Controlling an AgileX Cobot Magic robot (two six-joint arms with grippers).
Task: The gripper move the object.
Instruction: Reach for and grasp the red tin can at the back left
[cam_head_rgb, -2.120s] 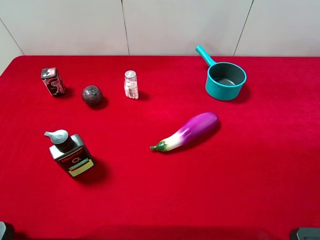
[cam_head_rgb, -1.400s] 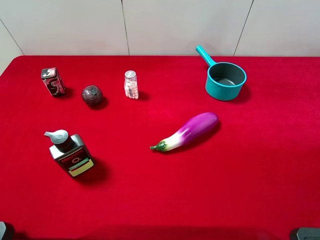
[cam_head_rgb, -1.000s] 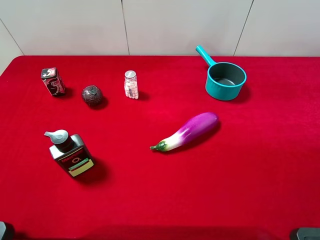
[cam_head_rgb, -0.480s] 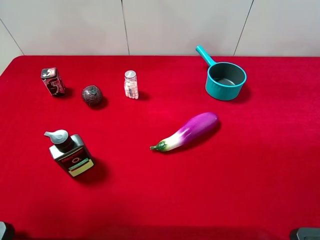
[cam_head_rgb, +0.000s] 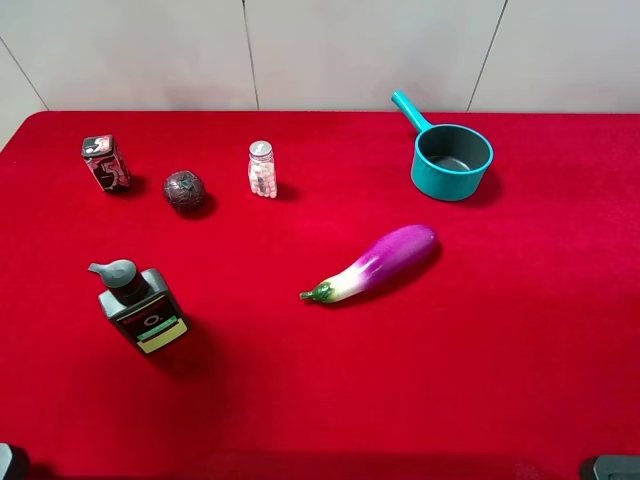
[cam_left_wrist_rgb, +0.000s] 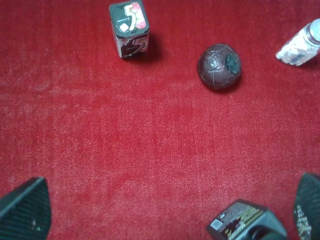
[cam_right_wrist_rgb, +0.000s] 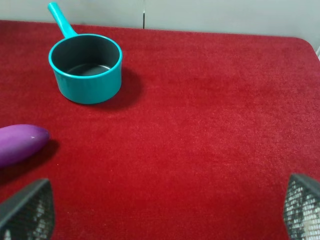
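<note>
My left pincer (cam_left_wrist_rgb: 166, 212) gapes wide, empty. The tin (cam_left_wrist_rgb: 129, 29) stands well ahead; I'd centre over it before descending.

Left gripper (cam_left_wrist_rgb: 164, 209) spread wide, textured black fingers (cam_left_wrist_rgb: 22, 210) far apart, nothing held between them, right gripper (cam_right_wrist_rgb: 165, 209) likewise agape and empty, both raised, pointing down and forward.
</note>
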